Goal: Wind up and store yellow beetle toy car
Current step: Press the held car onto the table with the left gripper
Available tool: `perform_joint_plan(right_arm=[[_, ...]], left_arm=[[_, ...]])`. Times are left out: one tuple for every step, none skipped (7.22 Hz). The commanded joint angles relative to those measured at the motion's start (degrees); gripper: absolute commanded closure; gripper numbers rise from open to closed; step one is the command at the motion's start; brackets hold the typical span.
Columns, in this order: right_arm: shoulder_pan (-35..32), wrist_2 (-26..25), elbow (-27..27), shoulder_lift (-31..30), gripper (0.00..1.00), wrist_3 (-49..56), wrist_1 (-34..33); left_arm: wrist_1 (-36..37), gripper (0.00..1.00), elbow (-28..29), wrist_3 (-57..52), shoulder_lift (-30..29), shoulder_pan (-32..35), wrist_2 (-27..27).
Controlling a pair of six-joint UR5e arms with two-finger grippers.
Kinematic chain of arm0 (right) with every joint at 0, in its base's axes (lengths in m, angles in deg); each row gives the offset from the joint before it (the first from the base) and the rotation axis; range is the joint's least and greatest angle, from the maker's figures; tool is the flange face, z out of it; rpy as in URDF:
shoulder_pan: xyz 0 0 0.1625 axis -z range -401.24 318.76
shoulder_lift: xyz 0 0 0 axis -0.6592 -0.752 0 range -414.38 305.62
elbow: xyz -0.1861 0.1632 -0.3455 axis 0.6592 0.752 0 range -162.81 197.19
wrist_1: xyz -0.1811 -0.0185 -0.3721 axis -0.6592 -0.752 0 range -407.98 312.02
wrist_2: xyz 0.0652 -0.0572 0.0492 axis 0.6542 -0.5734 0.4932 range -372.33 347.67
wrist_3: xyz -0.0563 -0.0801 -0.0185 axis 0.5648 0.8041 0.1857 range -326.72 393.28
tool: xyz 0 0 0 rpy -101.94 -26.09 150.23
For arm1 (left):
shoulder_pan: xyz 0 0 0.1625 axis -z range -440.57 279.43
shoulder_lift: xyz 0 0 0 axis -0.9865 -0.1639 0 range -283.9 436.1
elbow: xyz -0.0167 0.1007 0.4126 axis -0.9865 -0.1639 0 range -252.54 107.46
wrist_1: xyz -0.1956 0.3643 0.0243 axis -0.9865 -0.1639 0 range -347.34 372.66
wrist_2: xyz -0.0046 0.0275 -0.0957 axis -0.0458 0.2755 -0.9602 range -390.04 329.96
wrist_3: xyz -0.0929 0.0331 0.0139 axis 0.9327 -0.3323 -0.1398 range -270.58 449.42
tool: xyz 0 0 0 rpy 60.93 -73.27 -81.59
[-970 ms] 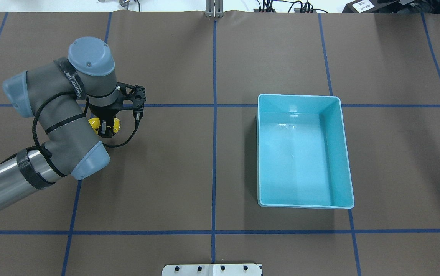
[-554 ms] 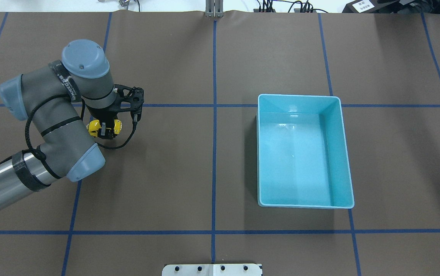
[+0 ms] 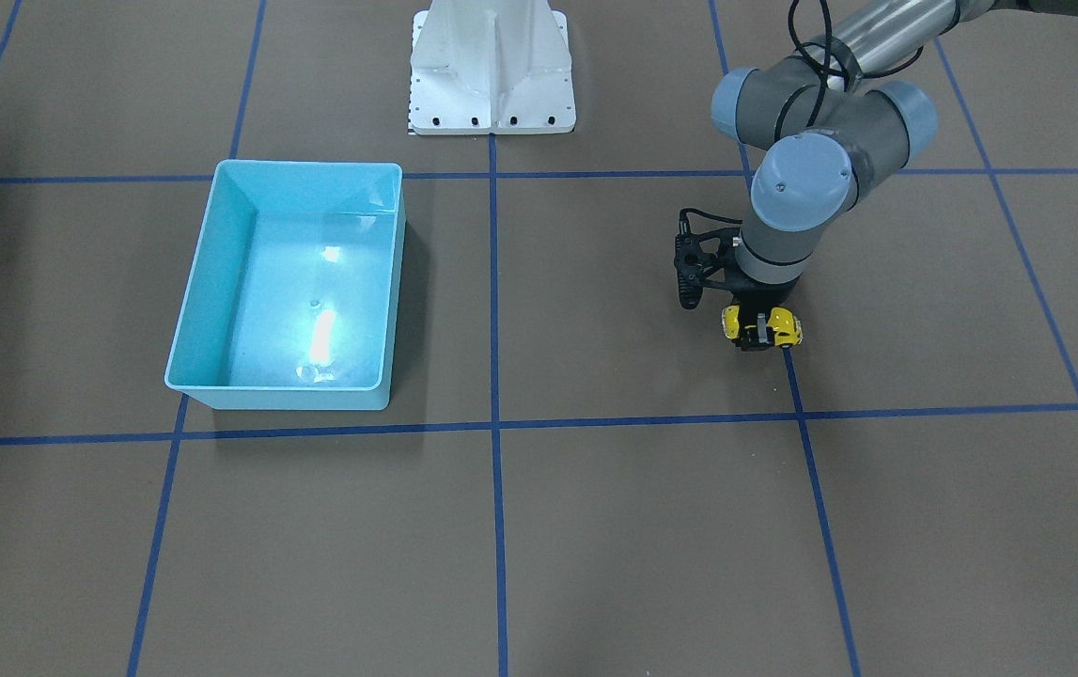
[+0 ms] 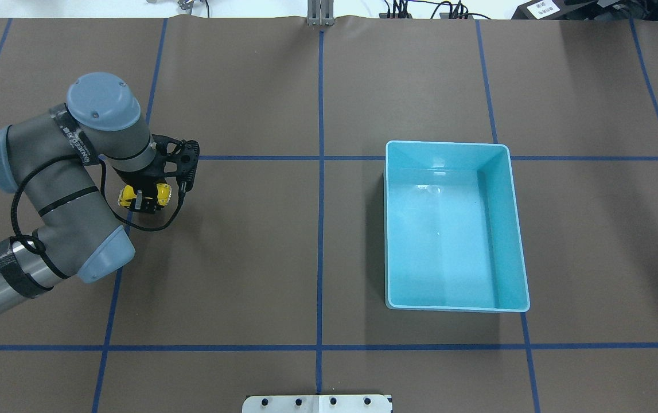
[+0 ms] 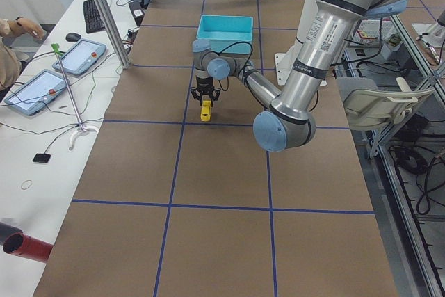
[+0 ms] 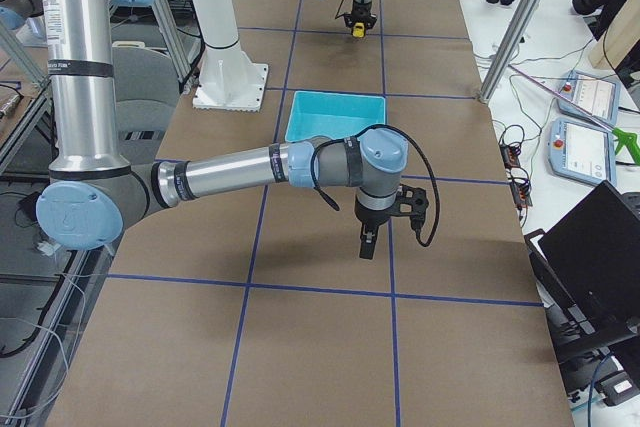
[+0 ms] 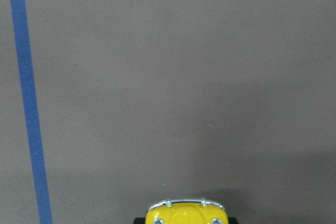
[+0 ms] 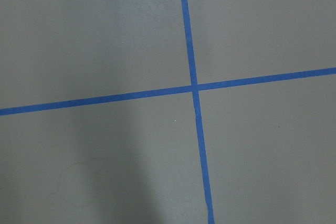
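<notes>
The yellow beetle toy car (image 4: 162, 193) is tiny and glossy, at the left side of the brown mat. My left gripper (image 4: 144, 202) points straight down and is shut on the car's middle, holding it at or just above the mat. The car's yellow nose shows at the bottom of the left wrist view (image 7: 185, 213) and it shows in the front view (image 3: 786, 327). The light blue bin (image 4: 446, 144) stands empty, far to the car's right. My right gripper (image 6: 366, 245) shows clearly only in the exterior right view, low over bare mat; I cannot tell if it is open or shut.
Blue tape lines (image 4: 320, 172) divide the mat into squares. The white robot base (image 3: 492, 70) stands at the robot-side edge, between the bin and the car. A side table with tablets (image 5: 76, 57) runs along the far edge of the mat.
My left arm has moved slightly to the left with the car still held. The bin has not moved.
</notes>
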Motion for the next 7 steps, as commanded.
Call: perform_joint_plan(right_arm=[[0.0,0.0,0.0,0.0,0.0,0.0,0.07],[0.0,0.0,-0.08,0.0,0.0,0.0,-0.02],[0.0,0.0,-0.35,0.0,0.0,0.0,-0.02],[0.0,0.0,-0.43,0.0,0.0,0.0,-0.02],[0.0,0.09,-0.7,-0.61,0.0,0.0,-0.02],[0.0,0.09,-0.7,-0.87,0.0,0.0,-0.02],[0.0,0.0,-0.61,-0.88,0.0,0.0,0.07]], left_arm=[[-2.93,1.0,0.07,0.18,0.94,0.02,-0.08],[-3.98,1.0,0.33,0.27,0.94,0.02,-0.17],[-4.52,1.0,0.51,0.27,0.94,0.02,-0.34],[-4.61,1.0,0.6,0.27,0.94,0.02,-0.35],[-4.61,1.0,0.95,0.27,0.94,-0.07,-0.43],[-5.13,1.0,1.12,0.27,0.94,-0.07,-0.52],[-5.23,1.0,1.21,0.36,1.12,-0.07,-0.61]])
